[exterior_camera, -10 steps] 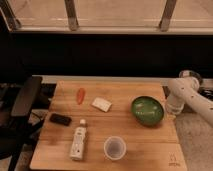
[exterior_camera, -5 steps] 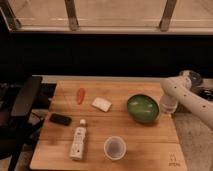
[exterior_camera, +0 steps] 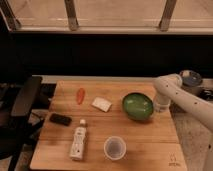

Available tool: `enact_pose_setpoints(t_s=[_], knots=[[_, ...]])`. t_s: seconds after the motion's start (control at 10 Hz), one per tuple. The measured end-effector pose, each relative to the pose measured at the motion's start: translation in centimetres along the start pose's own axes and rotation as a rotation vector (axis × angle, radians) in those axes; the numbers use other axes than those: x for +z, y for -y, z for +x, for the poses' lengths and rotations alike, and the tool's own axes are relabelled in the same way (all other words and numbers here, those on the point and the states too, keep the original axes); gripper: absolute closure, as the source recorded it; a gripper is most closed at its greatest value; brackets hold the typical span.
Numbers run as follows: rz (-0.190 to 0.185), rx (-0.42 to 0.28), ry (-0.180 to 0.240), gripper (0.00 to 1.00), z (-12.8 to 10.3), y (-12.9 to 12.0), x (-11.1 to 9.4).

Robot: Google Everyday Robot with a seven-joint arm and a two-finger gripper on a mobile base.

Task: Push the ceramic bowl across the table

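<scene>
The glossy green ceramic bowl [exterior_camera: 137,106] sits on the light wooden table [exterior_camera: 150,140], right of centre. The white arm comes in from the right, and my gripper [exterior_camera: 161,104] is low at the bowl's right rim, touching or nearly touching it. The lower part of the gripper is in view beside the bowl's edge.
A clear plastic cup [exterior_camera: 114,148] stands near the front edge. A white bottle [exterior_camera: 78,140] lies front left, a black object [exterior_camera: 60,119] at left, an orange item [exterior_camera: 80,95] and a white block [exterior_camera: 101,104] at the back. A small grey bowl [exterior_camera: 191,77] sits off the table, back right. A black chair [exterior_camera: 22,107] stands at left.
The arm has moved left, and the green bowl has slid left across the table with it. The other things have not moved.
</scene>
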Motion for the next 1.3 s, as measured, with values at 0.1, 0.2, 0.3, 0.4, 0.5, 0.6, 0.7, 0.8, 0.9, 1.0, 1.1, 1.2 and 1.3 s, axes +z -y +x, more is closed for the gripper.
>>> enact_pose_setpoints(t_s=[0.1,0.2,0.3,0.4,0.5,0.6,0.7,0.8,0.9,1.0,1.1,1.2,1.3], knots=[[-0.002,-0.009,-0.005,1.0,-0.1,0.1,-0.1],[-0.004,-0.018,-0.01,1.0,-0.4,0.2,-0.1],[-0.006,-0.029,-0.012,1.0,-0.8,0.3,-0.2],[-0.007,-0.044,-0.016,1.0,-1.6,0.5,-0.4],[-0.008,-0.063,-0.019,1.0,-2.9,0.6,-0.6],[-0.009,-0.077,-0.019,1.0,-3.8,0.8,-0.8],[-0.009,-0.086,-0.025,1.0,-4.0,0.9,-0.9],[-0.013,-0.1,-0.032,1.0,-4.4,1.0,-1.1],[-0.012,-0.115,-0.033,1.0,-5.3,1.1,-1.2],[-0.013,-0.132,-0.036,1.0,-6.5,1.2,-1.4],[-0.014,-0.141,-0.034,1.0,-7.3,1.3,-1.6],[-0.015,-0.149,-0.042,1.0,-7.2,1.5,-1.7],[-0.018,-0.16,-0.048,1.0,-7.4,1.6,-1.8]])
